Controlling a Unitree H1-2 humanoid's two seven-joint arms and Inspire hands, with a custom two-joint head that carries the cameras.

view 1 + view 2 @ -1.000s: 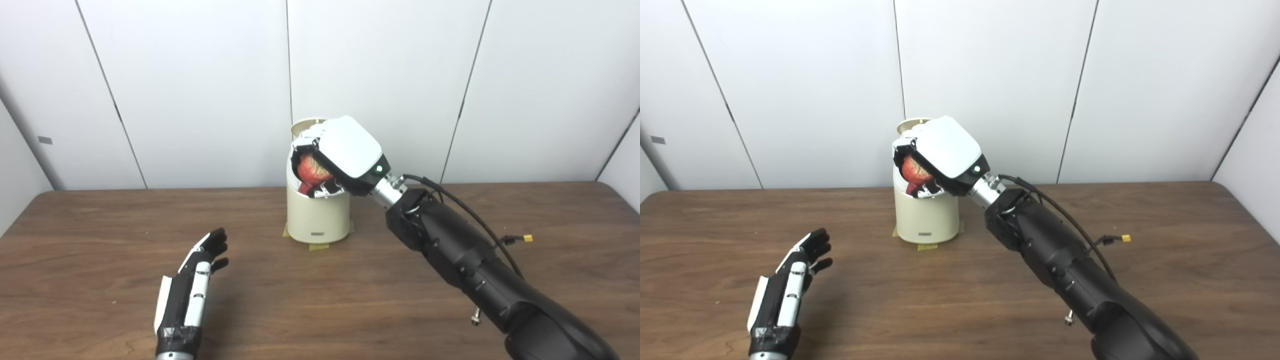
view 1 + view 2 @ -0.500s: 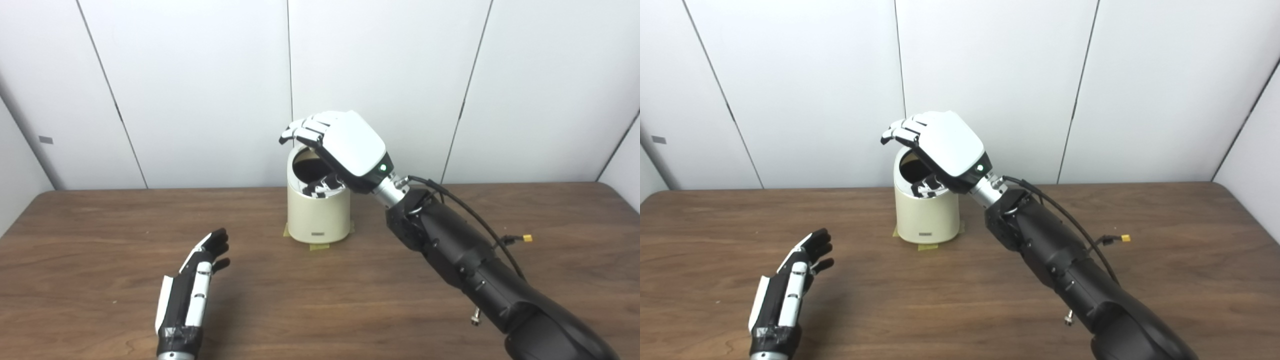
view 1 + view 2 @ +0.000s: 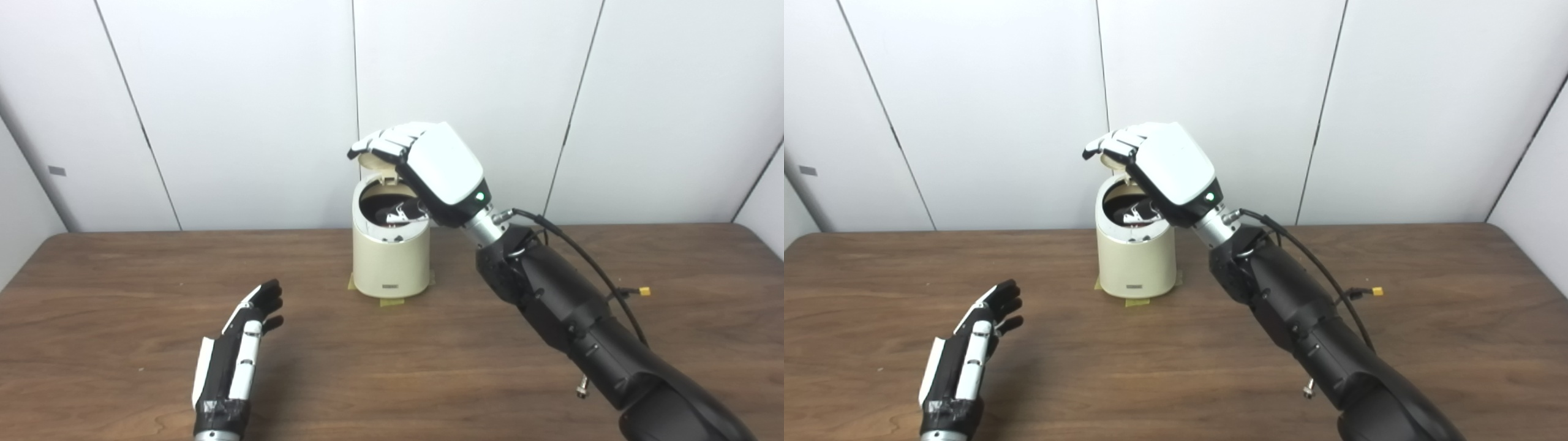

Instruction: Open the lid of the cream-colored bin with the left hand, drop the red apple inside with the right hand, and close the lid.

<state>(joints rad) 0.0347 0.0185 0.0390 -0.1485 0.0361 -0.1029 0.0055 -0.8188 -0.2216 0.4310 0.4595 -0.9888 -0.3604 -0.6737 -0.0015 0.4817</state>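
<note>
I see my right hand [image 3: 438,165] above the cream-colored bin [image 3: 390,260], fingers spread, gripping nothing; its lid [image 3: 372,162] stands raised behind. The apple isn't visible (the opening looks dark). My left hand [image 3: 236,358] is empty, fingers apart, above the table [image 3: 122,306]

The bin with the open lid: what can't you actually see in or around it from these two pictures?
- Apple: not visible in either view; the bin interior is dark and the right hand covers part of the opening.
- Lid: mostly hidden behind that hand's fingers in both views.
- Small label low on the bin's front: too small to read.
- Left hand: its forearm is cut off by the bottom edge.
</note>
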